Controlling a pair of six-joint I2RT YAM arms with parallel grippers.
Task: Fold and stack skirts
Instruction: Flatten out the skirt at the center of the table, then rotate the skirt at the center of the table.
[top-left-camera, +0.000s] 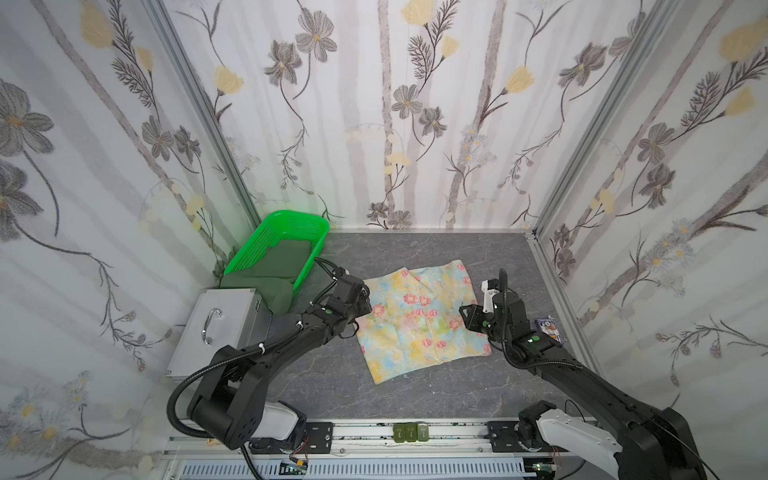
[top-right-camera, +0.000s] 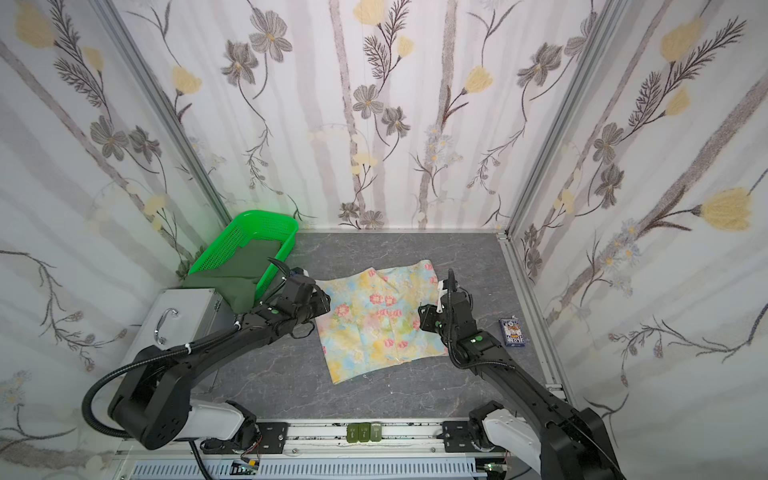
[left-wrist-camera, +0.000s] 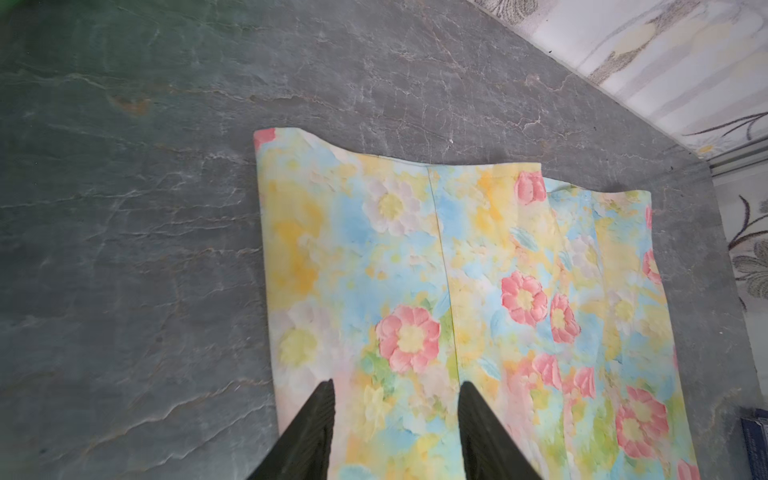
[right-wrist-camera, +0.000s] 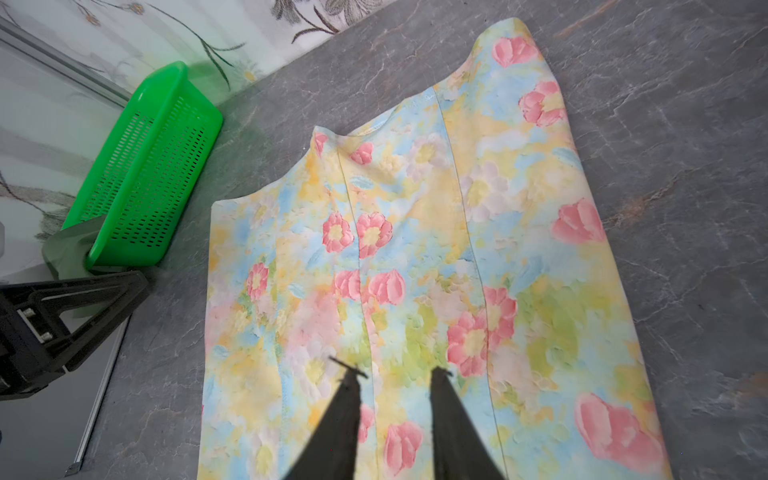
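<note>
The pale floral skirt (top-left-camera: 419, 324) (top-right-camera: 378, 328) lies spread flat on the grey table, in the middle of both top views. My left gripper (left-wrist-camera: 397, 386) hovers over its left edge (top-left-camera: 368, 300), open, with only cloth showing between the fingers. My right gripper (right-wrist-camera: 395, 372) hangs over the skirt's right side (top-left-camera: 464, 311), its jaws apart and holding nothing. The dark green skirt (top-left-camera: 278, 274) (right-wrist-camera: 66, 249) lies in the basket and spills over its near end.
The bright green mesh basket (top-left-camera: 291, 217) (right-wrist-camera: 153, 166) stands tilted at the back left corner. A metal case with a handle (top-left-camera: 216, 324) sits at the left. A small blue card box (top-right-camera: 513, 332) lies by the right wall. Walls enclose three sides.
</note>
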